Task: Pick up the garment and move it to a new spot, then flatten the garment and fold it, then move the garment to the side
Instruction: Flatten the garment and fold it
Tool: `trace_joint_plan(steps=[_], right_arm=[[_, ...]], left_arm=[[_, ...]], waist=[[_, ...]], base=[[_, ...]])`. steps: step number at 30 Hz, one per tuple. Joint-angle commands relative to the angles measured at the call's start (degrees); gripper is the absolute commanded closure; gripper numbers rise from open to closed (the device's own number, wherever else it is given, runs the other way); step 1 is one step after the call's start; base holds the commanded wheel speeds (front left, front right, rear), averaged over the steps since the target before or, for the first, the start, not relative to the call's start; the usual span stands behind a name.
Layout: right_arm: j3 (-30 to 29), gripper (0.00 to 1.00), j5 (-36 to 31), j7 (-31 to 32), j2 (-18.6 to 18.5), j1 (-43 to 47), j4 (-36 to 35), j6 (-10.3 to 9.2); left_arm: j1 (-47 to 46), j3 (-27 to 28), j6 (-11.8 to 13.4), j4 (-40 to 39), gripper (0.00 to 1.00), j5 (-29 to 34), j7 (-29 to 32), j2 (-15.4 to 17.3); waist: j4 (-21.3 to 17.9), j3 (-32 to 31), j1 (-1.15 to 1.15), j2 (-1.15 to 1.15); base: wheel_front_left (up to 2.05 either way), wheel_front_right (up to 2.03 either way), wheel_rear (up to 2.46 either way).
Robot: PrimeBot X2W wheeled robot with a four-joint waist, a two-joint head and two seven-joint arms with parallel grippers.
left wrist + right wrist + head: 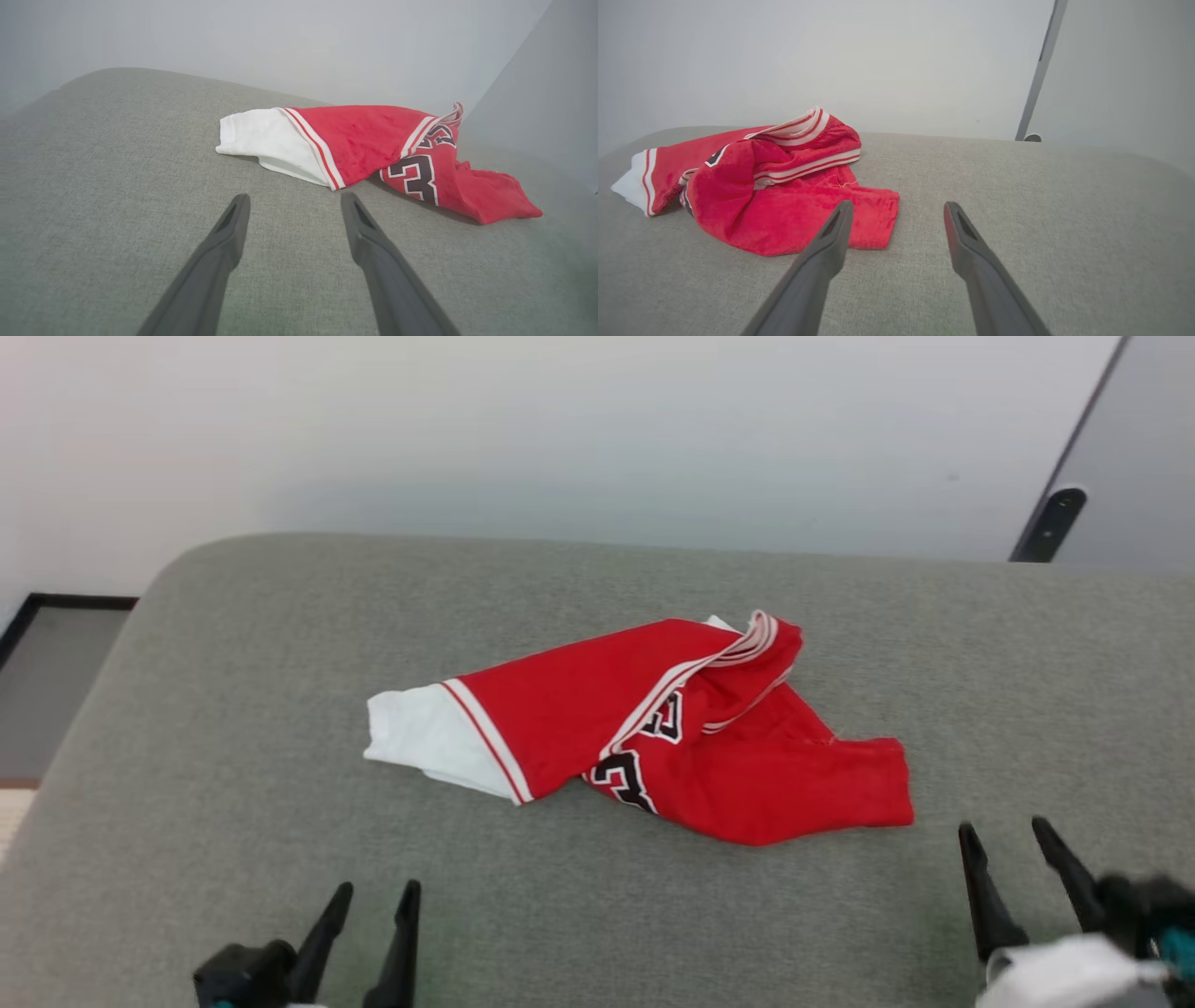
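The garment (766, 784) is soft, slightly fuzzy cloth; the grey pad (233, 756) is coarse woven fabric; the fingers (217, 261) look matt plastic.

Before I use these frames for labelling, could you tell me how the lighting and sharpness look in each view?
Head view: soft, even light, only a faint shadow under the shirt; the right end effector is blurred at its base. Left wrist view: slightly hazy, and the cushion bows along its far edge. Right wrist view: shirt sharp, no glare.
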Motion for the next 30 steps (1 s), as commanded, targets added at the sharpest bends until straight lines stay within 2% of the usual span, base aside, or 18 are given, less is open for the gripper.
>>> trace_joint_plan(steps=[1, 7, 13, 17, 30], right_arm=[[1.0, 0.00, -0.2, 3.2, -1.3, -3.2, 1.1, -0.07], [7.5, 0.00, 2.1, 16.4, -7.8, -16.9, 7.9, -0.08], [16.9, 0.00, 6.7, 28.0, -14.6, -30.8, 18.8, -0.08], [21.5, 0.00, 10.3, 35.0, -17.5, -37.5, 25.6, -0.08], [34.2, 0.00, 18.0, 42.5, -20.9, -48.3, 35.5, -0.08]], left_arm=[[1.3, 1.4, -0.9, -0.4, 0.00, 2.1, 0.0, -1.6], [1.4, 4.8, -4.1, -0.1, 0.00, 7.7, 0.0, -6.8], [-0.2, 7.6, -7.8, 1.8, 0.00, 10.9, 0.0, -11.2], [-0.8, 9.0, -10.3, 3.3, 0.00, 12.4, 0.0, -14.0], [-2.6, 13.1, -15.5, 6.5, 0.00, 16.8, 0.0, -20.4]], waist=[[1.7, 0.1, 0.00, 0.00], [6.0, 2.7, 0.00, 0.00], [10.3, 5.8, 0.00, 0.00], [12.5, 7.5, 0.00, 0.00], [15.3, 11.6, 0.00, 0.00]], base=[[0.00, 0.00, 0.00], [0.00, 0.00, 0.00], [0.00, 0.00, 0.00], [0.00, 0.00, 0.00], [0.00, 0.00, 0.00]])
